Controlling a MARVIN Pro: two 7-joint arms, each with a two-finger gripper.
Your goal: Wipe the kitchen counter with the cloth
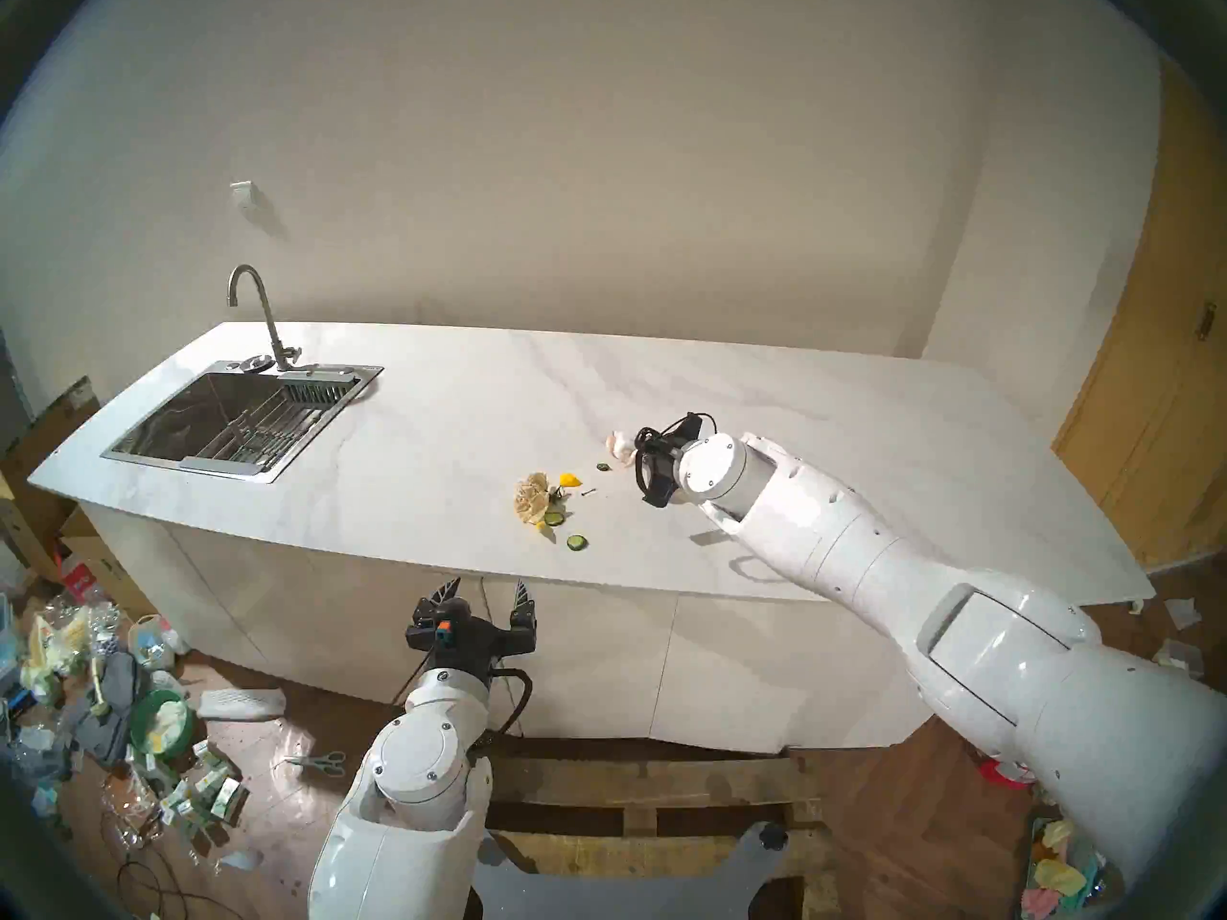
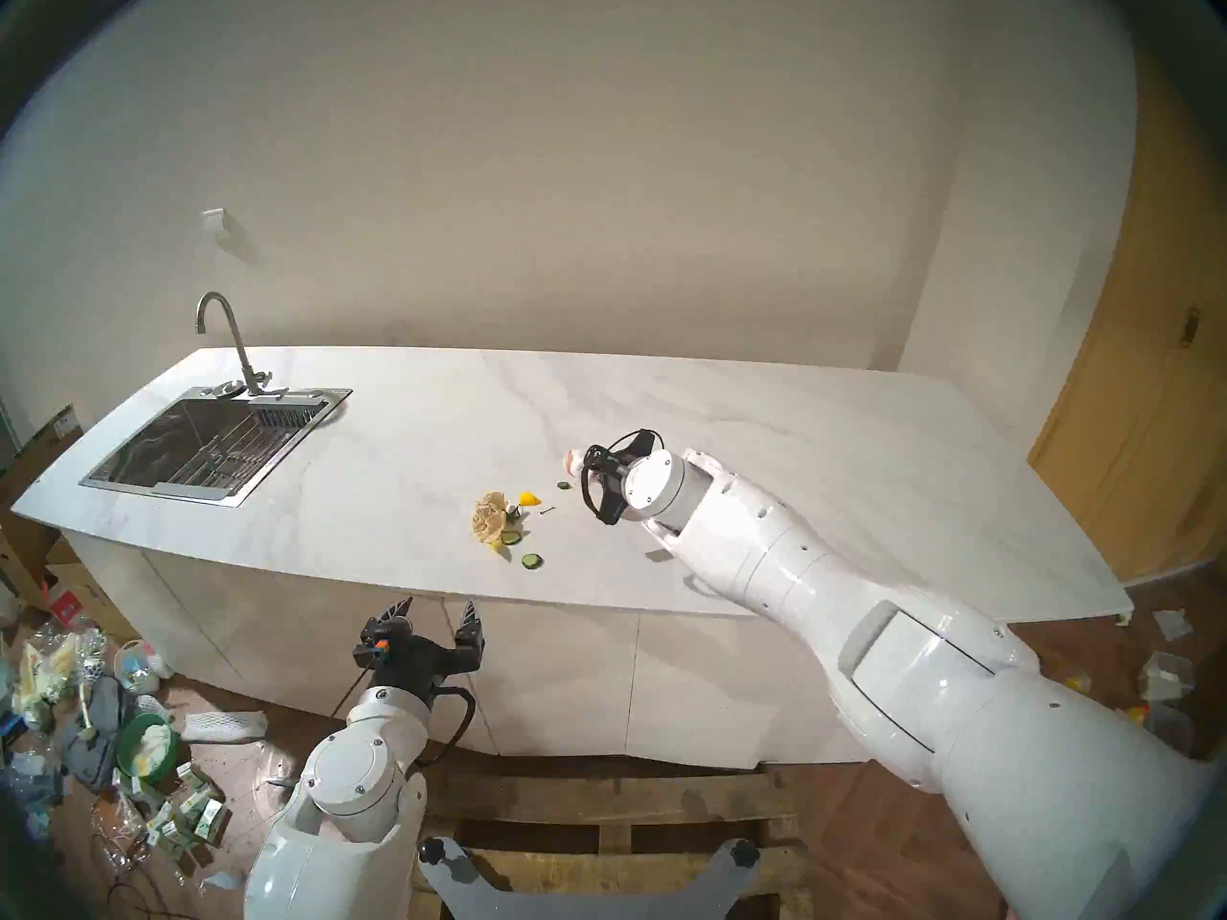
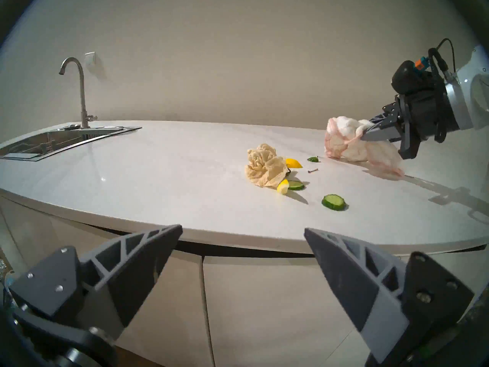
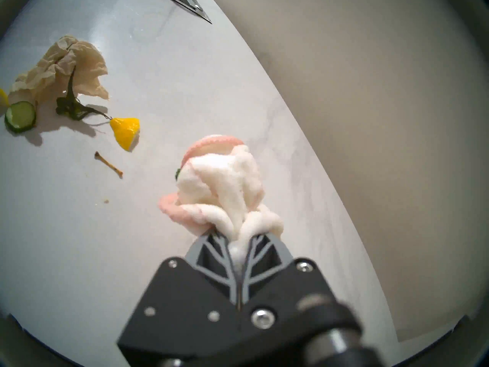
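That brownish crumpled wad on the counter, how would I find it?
On the white counter, look right of the sink to the food scraps. The paper wad is the biggest piece there, tan and wrinkled, unlike the pink-edged cloth in the right gripper.

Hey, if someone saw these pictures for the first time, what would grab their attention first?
Probably the right end effector, shut on the bunched white cloth with pink edging at the middle of the kitchen counter. Just left of it lies a small mess: a crumpled tan paper wad, lemon wedges and cucumber slices. The left end effector is held open just in front of the counter's front edge.
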